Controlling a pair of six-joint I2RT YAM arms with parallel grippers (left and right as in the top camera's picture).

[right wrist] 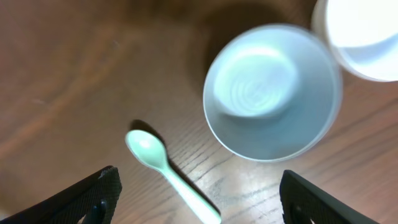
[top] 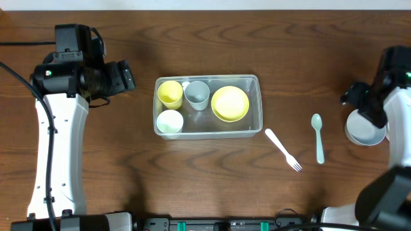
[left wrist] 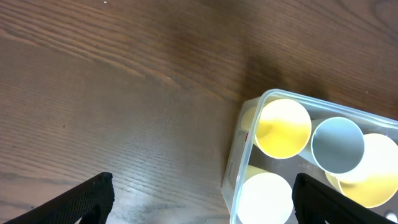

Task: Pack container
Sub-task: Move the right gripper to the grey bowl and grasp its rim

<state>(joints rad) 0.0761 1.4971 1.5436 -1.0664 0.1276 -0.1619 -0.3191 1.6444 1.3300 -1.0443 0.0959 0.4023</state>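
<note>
The pale bowl [right wrist: 270,93] is seen just ahead of the right fingers [right wrist: 93,196], spread wide and empty, while the container [top: 212,130], long axis across the counter [top: 212,38], is set well to their left, nearer the equally wide left fingers [left wrist: 81,202].

Dark wood-grain table [top: 205,179] in all views. Pale strip [top: 257,4] along its far edge. Glare [right wrist: 249,193] on wood between right jaws.
</note>
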